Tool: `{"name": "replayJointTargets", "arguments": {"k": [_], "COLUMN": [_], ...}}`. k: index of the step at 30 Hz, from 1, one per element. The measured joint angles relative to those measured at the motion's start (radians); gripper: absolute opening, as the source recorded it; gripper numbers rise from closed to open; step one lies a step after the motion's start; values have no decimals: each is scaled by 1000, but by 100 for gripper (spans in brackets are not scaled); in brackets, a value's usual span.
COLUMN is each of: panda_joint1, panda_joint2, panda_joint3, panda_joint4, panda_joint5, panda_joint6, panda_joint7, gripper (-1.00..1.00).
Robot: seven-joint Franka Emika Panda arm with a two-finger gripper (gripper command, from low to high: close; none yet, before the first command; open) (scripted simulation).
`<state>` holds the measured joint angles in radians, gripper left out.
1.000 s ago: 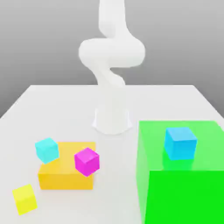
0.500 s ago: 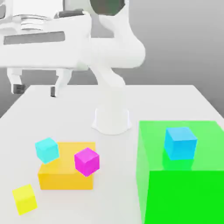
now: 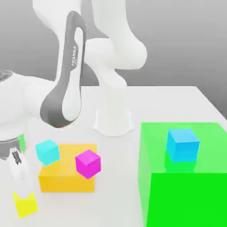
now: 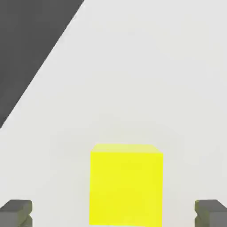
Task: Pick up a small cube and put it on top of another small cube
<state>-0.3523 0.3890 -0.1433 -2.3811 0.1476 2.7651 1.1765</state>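
Hovering over the yellow cube [image 3: 25, 205], my gripper [image 4: 113, 213] has its fingers [image 4: 16, 212] spread wide apart, one on each side of the cube and neither touching it. The cube sits on the white table [image 3: 177, 102] near the front corner on the exterior view's left, just in front of the orange block [image 3: 66, 175]. The turquoise cube [image 3: 47, 151] rests at that block's far left corner, with the magenta cube [image 3: 88, 163] near its right side. A blue cube [image 3: 182, 144] sits on the big green block [image 3: 190, 186].
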Motion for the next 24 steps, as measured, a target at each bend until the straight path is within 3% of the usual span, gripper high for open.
{"name": "replayJointTargets", "arguments": {"k": [1, 2, 9, 14, 24], "panda_joint1": [-11, -19, -21, 13, 131], "panda_joint2": [36, 65, 68, -89, -454], "panda_joint3": [13, 22, 24, -17, 26], "panda_joint4": [7, 13, 13, -23, -227], "panda_joint5": [9, 18, 18, -34, -110], "panda_joint6": [28, 50, 54, -66, -221], "panda_joint7": [-6, -12, -12, 37, 499], "gripper": [0, -100, -100, -100, -100]}}
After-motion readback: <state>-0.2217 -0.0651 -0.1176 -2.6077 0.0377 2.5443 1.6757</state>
